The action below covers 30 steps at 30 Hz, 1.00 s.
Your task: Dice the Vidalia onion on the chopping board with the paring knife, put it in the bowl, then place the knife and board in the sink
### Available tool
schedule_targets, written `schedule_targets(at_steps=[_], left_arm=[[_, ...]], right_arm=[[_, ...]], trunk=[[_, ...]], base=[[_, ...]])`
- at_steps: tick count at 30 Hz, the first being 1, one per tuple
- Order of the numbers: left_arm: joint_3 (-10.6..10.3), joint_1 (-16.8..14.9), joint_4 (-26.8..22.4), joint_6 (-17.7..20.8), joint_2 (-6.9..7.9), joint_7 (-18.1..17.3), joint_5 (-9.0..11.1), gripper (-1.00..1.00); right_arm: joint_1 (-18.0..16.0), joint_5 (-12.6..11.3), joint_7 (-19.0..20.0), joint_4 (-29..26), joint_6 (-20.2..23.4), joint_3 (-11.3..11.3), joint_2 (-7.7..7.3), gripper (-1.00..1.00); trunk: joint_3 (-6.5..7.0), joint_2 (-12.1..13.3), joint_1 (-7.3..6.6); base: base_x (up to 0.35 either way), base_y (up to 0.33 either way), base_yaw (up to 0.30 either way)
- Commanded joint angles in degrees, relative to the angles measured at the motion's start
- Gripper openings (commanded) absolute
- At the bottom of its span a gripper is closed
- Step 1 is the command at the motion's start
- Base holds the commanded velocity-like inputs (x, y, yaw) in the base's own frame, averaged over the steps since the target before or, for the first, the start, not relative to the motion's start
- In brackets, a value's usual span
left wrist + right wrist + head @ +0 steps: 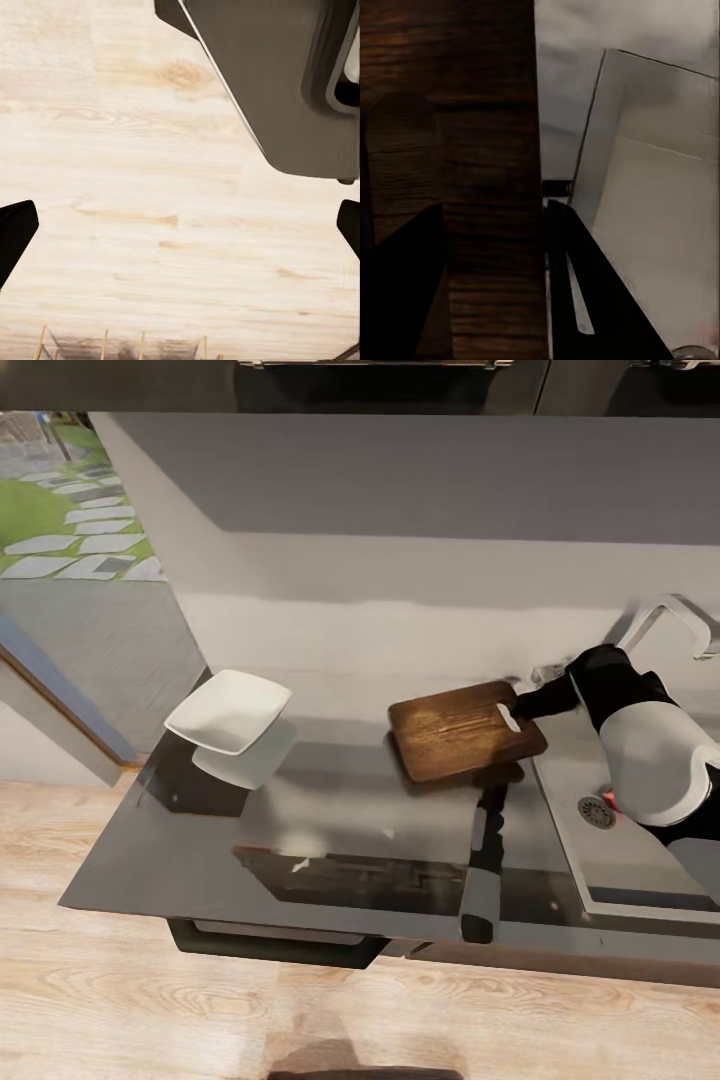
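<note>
The brown chopping board (460, 732) hangs slightly above the countertop (200, 850), its slot end toward the sink (640, 860). My right gripper (524, 707) is shut on that end. In the right wrist view the gripper (495, 214) has its dark fingers (585, 300) either side of the board (487, 135), with the grey basin (652, 225) beyond. The white bowl (230, 710) stands at the counter's left. My left gripper (180, 225) is open over the wooden floor. A small reddish bit (611, 803) shows by the drain (597, 812); I cannot tell what it is. The knife and the onion are hidden.
The chrome tap (668, 616) rises behind my right arm (650, 755). The grey backsplash (400, 560) closes the far side. Two tiny white specks (300, 866) lie on the glossy counter. Light wooden floor (300, 1010) runs along the counter's front edge.
</note>
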Motion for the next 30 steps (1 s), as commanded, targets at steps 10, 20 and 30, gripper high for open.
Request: schedule_targets(at_steps=[10, 20, 30], left_arm=[[-0.3, 0.0, 0.4, -2.8, 0.16, 0.1, 0.1, 1.0], [-0.3, 0.0, 0.5, -2.9, 0.25, 0.1, 0.1, 1.0], [-0.3, 0.0, 0.6, -2.9, 0.24, 0.1, 0.1, 1.0]], right_arm=[[0.0, -5.0, -3.1, -0.3, 8.0, -0.6, 0.22, -1.0], [0.0, -13.3, -7.9, 0.1, 8.5, -0.8, -0.02, -1.0], [0.0, -13.8, -8.8, 0.4, 8.5, -0.8, -0.35, -1.0]], trunk=[[-0.07, -0.1, 0.03], [-0.07, -0.1, 0.03], [0.3, -0.1, 0.03]], base=[[0.0, 0.0, 0.0], [0.0, 0.0, 0.0], [0.0, 0.0, -0.097]])
